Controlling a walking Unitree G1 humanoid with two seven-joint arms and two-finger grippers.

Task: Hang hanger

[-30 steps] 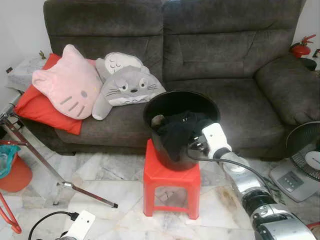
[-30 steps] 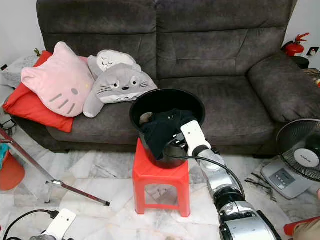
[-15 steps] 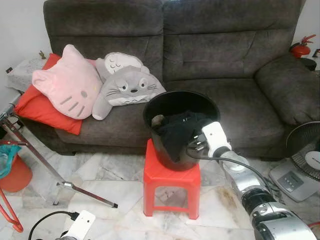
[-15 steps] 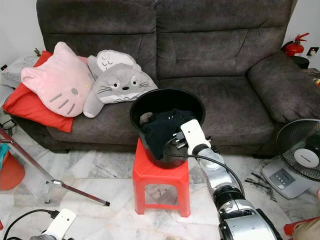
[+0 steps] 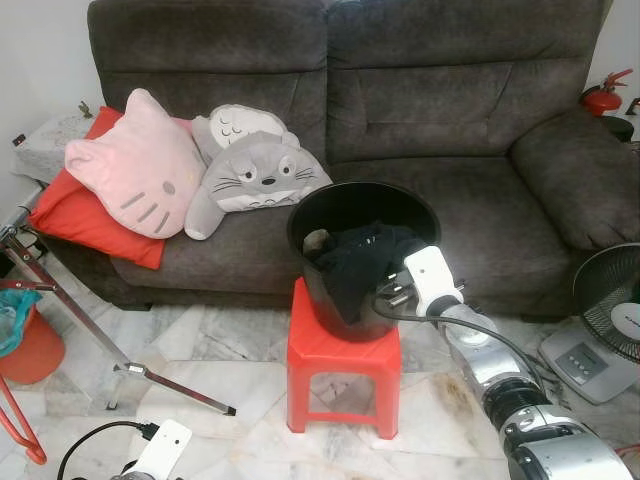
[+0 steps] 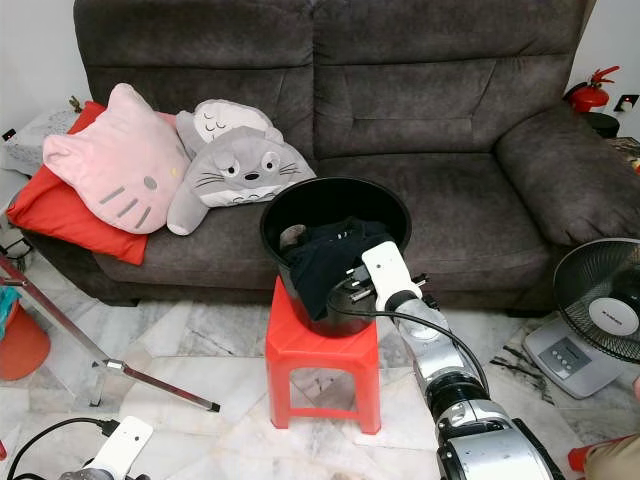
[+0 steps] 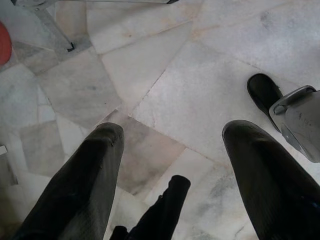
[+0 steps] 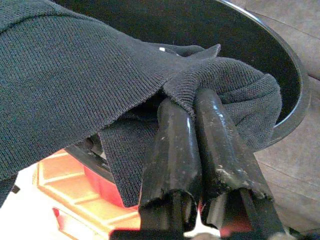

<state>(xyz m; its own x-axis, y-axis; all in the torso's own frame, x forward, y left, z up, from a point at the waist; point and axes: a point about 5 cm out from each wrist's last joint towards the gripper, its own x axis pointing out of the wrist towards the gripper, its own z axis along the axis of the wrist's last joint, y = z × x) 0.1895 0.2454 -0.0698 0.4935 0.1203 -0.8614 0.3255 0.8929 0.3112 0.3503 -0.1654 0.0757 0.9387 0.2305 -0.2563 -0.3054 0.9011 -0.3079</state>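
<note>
A black knitted garment (image 5: 355, 262) lies heaped in a black bucket (image 5: 420, 215) and drapes over its near rim. The bucket stands on a red plastic stool (image 5: 340, 350) in front of the sofa. My right gripper (image 8: 187, 107) is at the bucket's near right rim, shut on a fold of the garment (image 8: 75, 80). Its white wrist (image 5: 430, 280) sits just outside the rim. My left gripper (image 7: 172, 131) hangs low at my left side, open, above the marble floor.
A grey sofa (image 5: 450, 90) behind the stool carries a pink cat cushion (image 5: 135, 170), a grey plush cushion (image 5: 255, 175) and a red pillow (image 5: 70, 215). Metal rack legs (image 5: 90, 335) and an orange tub (image 5: 30, 350) stand left. A floor fan (image 5: 610, 310) stands right.
My right gripper has shifted only slightly at the bucket's rim, now shut on the garment. The left arm has not moved.
</note>
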